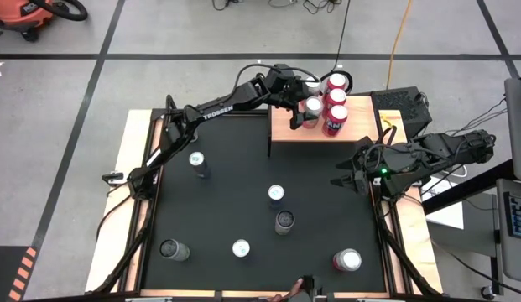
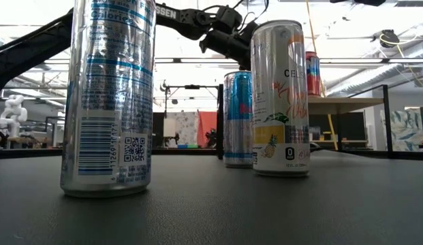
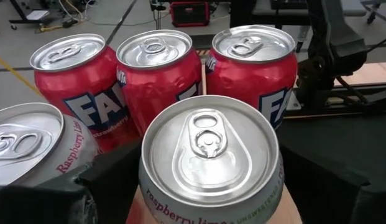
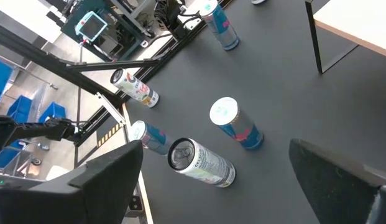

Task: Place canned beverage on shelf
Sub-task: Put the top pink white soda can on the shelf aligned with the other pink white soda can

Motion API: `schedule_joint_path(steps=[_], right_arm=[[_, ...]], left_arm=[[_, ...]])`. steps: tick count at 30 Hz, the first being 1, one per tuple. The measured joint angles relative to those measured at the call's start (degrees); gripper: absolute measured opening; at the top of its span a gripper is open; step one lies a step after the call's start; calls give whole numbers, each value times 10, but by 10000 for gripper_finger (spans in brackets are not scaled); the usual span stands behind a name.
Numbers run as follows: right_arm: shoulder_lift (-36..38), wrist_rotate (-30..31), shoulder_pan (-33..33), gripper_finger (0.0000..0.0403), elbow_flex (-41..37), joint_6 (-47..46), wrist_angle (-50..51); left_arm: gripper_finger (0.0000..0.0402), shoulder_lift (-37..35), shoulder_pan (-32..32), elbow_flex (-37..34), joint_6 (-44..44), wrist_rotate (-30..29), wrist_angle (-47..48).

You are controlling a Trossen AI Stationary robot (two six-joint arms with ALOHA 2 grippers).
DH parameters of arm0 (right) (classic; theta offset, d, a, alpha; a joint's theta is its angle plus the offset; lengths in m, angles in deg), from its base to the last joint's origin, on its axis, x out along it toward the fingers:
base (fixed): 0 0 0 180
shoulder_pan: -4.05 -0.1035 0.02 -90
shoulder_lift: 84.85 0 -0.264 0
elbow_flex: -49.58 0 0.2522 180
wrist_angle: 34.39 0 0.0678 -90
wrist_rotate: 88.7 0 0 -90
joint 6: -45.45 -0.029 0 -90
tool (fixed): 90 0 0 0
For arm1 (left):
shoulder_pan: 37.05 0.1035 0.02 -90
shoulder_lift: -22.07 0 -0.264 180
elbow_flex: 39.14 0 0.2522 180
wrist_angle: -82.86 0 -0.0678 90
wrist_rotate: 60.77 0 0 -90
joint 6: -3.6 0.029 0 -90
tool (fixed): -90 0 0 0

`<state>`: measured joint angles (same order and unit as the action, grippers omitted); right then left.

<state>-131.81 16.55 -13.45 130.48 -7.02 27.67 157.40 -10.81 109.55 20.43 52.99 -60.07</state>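
Black bench top (image 1: 243, 210) carries six loose cans; grey taped floor surrounds it. At its far right corner, the shelf (image 1: 285, 127) holds the raspberry-lime can (image 3: 210, 163) between the left gripper's (image 1: 300, 107) released fingers, beside red cans (image 1: 335, 101). Right gripper (image 1: 342, 181) hovers spread near the right edge.

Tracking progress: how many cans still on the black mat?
6 cans: one at left, two at centre, three along the edge opposite the shelf. None seem hidden.

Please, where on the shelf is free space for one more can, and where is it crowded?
The shelf is bare on its left part, beside the left pincer and its raspberry-lime can. The right-back corner is crowded: three red Fanta cans stand tightly together.
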Motion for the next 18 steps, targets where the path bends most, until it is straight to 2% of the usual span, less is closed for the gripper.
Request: schedule_joint_path(steps=[18], right_arm=[[0, 0, 0, 384, 0, 1, 0]], left_arm=[[366, -32, -5, 1, -2, -5, -19]])
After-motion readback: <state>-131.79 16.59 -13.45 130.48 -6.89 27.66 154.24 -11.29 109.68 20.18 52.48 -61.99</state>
